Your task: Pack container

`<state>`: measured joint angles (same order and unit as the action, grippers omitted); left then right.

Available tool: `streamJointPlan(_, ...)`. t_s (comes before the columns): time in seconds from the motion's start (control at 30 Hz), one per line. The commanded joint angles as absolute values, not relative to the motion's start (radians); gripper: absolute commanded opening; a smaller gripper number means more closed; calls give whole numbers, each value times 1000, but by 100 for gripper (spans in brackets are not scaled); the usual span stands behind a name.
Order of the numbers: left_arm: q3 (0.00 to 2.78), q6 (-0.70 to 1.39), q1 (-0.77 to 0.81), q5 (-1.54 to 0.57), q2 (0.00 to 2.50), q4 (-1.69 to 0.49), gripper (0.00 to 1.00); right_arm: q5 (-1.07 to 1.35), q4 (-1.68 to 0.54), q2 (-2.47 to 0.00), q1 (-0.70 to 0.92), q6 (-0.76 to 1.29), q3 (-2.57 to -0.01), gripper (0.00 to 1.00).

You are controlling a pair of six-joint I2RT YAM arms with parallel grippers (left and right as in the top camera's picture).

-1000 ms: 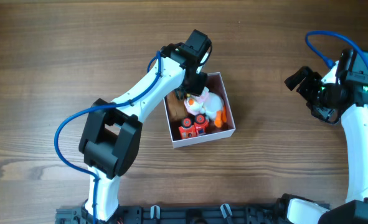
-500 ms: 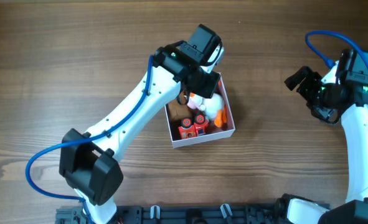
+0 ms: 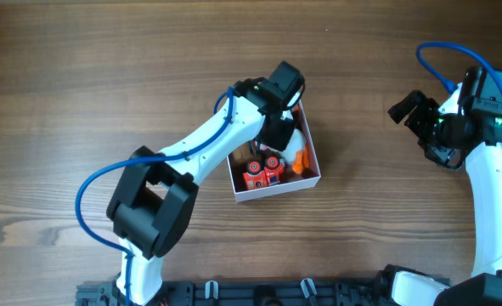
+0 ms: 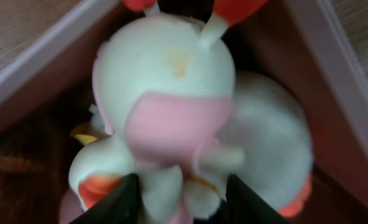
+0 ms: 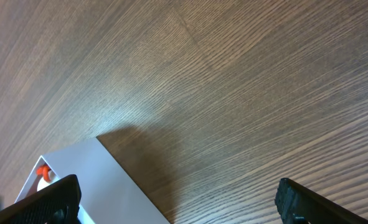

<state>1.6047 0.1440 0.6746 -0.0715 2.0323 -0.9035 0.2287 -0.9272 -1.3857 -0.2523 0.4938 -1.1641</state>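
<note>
The container [image 3: 276, 189] is a small square box with thin white walls in the middle of the table; its walls show in the left wrist view [image 4: 37, 53] and the right wrist view [image 5: 109, 180]. My left gripper [image 3: 276, 136] reaches down into it and is partly open around a white and pink plush toy [image 4: 171, 93], whose lower part sits between the fingers [image 4: 180, 202]. The plush [image 3: 294, 140] lies in the box's far half. A red toy car [image 3: 263, 173] and an orange piece [image 3: 299, 159] lie in the near half. My right gripper [image 3: 405, 110] is open and empty, far right of the box [image 5: 177, 199].
The table is brown wood grain [image 3: 81, 76]. A blue cable runs along each arm. A black rail [image 3: 259, 293] lines the table's front edge.
My left gripper has swung slightly right over the plush toy inside the box. The left arm's elbow moved toward the box. The right arm has not moved.
</note>
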Motion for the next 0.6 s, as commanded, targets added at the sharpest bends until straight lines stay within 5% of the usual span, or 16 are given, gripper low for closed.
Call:
streamJointPlan(0.0, 1685, 143, 688, -55, 1893, -924, 51, 241, -925, -1388, -254, 500, -1171, 100)
streamJointPlan(0.13, 1677, 143, 691, -55, 1892, -928, 49, 241, -925, -1388, -254, 500, -1171, 100)
streamJointPlan(0.23, 1652, 142, 696, -54, 1980, -924, 29, 241, -925, -1388, -254, 500, -1171, 100)
streamJointPlan(0.37, 1652, 142, 684, -50, 2110, -901, 29, 241, -925, -1388, -254, 500, -1171, 100)
streamJointPlan(0.47, 1652, 142, 678, -31, 2133, -897, 45, 241, -925, -1388, -254, 500, -1171, 100)
streamJointPlan(0.57, 1666, 135, 676, -31, 2117, -918, 46, 241, -925, -1388, -254, 500, -1171, 100)
